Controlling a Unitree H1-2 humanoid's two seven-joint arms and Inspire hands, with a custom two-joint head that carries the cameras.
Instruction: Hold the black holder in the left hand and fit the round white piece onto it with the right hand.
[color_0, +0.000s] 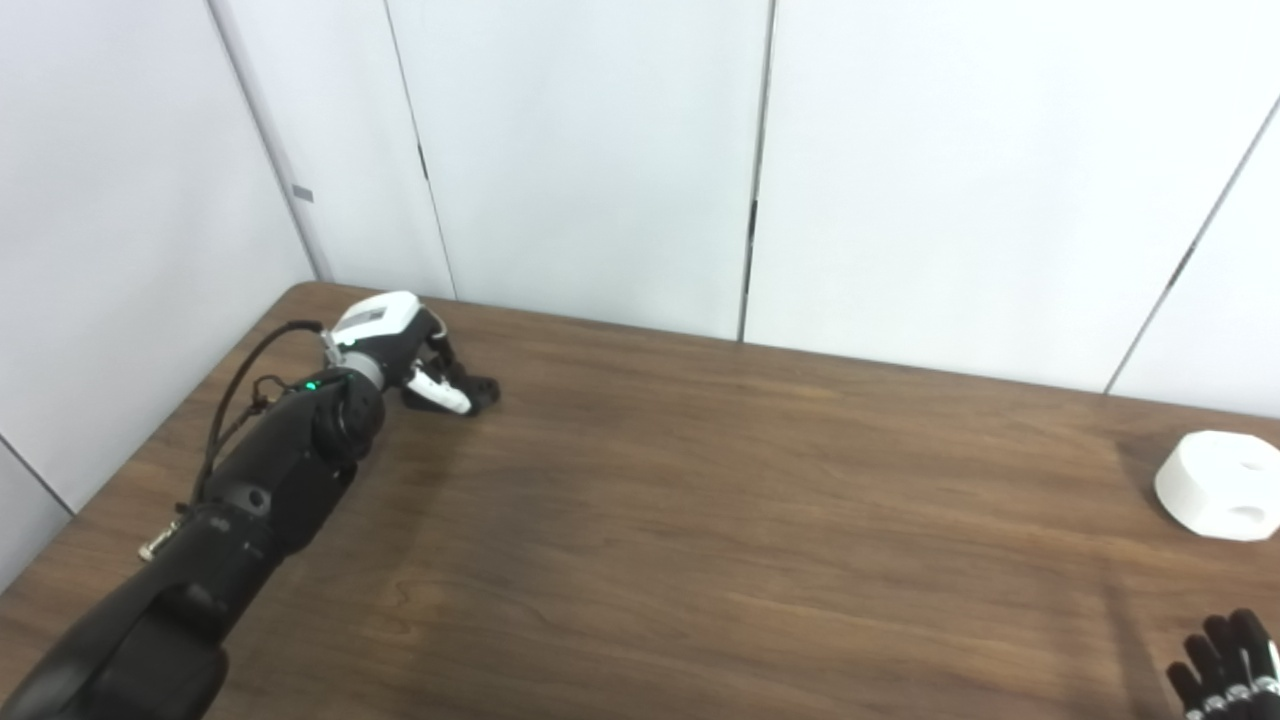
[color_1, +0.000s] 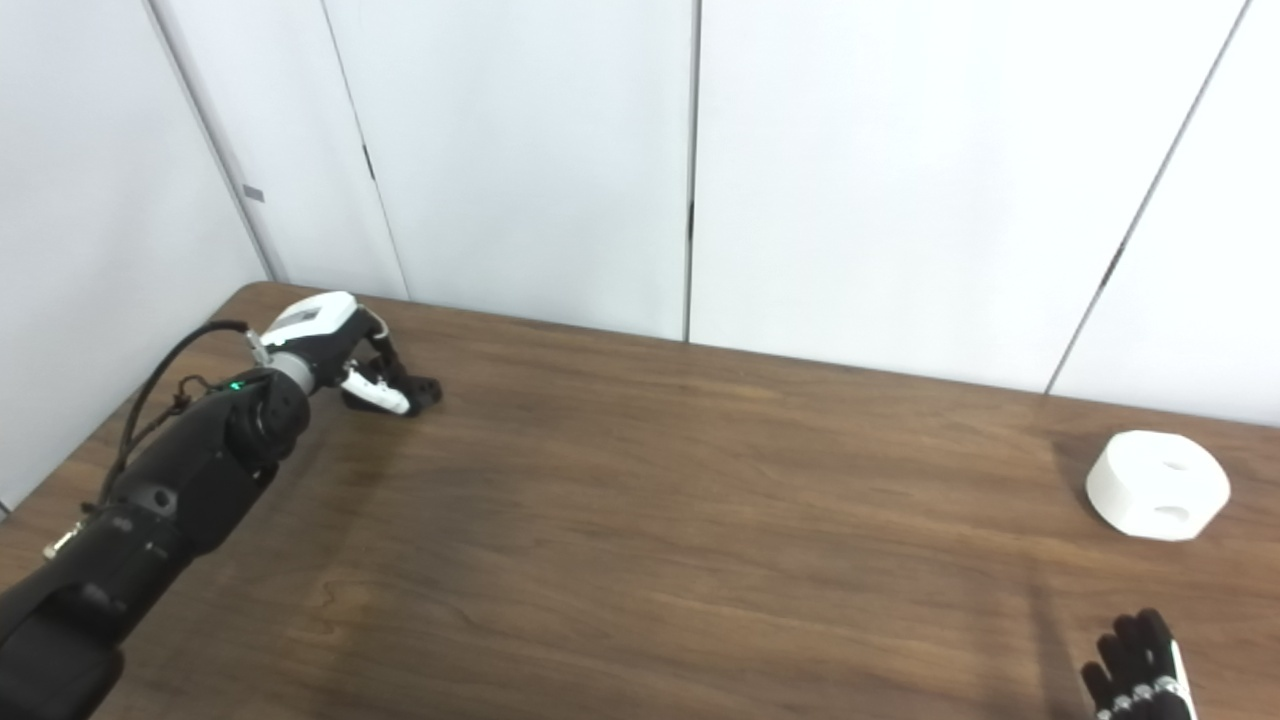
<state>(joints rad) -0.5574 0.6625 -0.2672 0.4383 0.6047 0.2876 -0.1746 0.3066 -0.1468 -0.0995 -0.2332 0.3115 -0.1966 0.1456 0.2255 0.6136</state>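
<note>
My left robot hand (color_0: 405, 345) is at the far left bench (color_0: 700, 520) corner, fingers curled down over something black; can't tell if gripped. White piece (color_1: 1157, 485) sits far right; right robot hand (color_1: 1140, 665) near it, fingers apart, empty.

Round white piece (color_1: 1157, 485): squat cylinder with bevelled top edge, one dark hole in top face, one in side wall, lying flat on table near far right edge. Black holder (color_0: 478, 392): small dark object, far left, mostly hidden, shape unclear.
</note>
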